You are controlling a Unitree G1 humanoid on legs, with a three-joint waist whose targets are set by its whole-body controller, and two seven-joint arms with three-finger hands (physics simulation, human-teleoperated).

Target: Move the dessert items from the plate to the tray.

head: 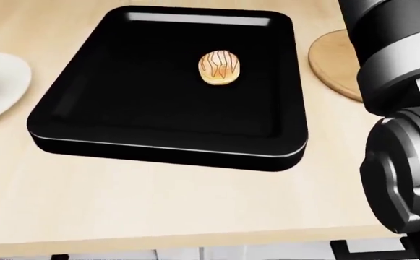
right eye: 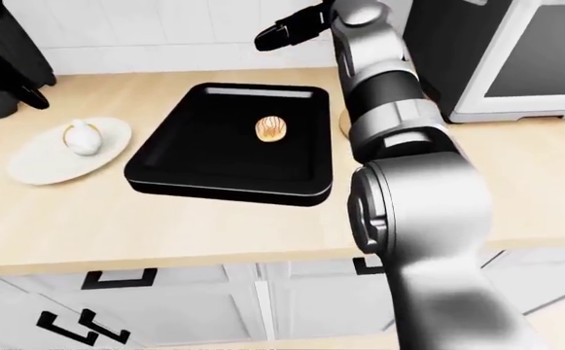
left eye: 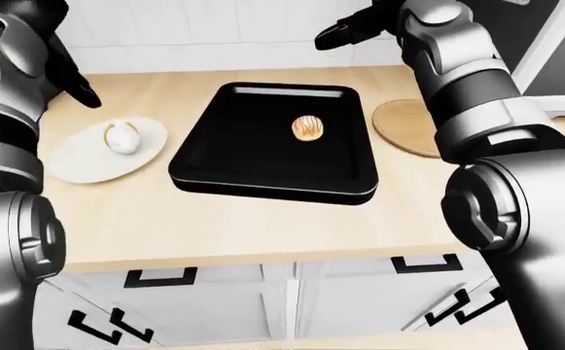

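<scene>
A black tray (left eye: 272,186) lies in the middle of the wooden counter. A round pastry with brown stripes (left eye: 307,128) sits in it toward the top right; the head view (head: 218,67) shows it too. A white plate (left eye: 82,164) lies left of the tray and holds a white dessert with a golden rim (left eye: 122,137). My left hand (left eye: 76,86) hangs above the plate's top edge, fingers spread, empty. My right hand (left eye: 344,33) is raised above the tray's top right corner, fingers stretched out to the left, empty.
A round wooden board (left eye: 403,127) lies right of the tray, partly behind my right arm. A white appliance with a dark window (right eye: 525,58) stands at the right. A white tiled wall runs along the top. White cabinet drawers (left eye: 166,292) are below the counter edge.
</scene>
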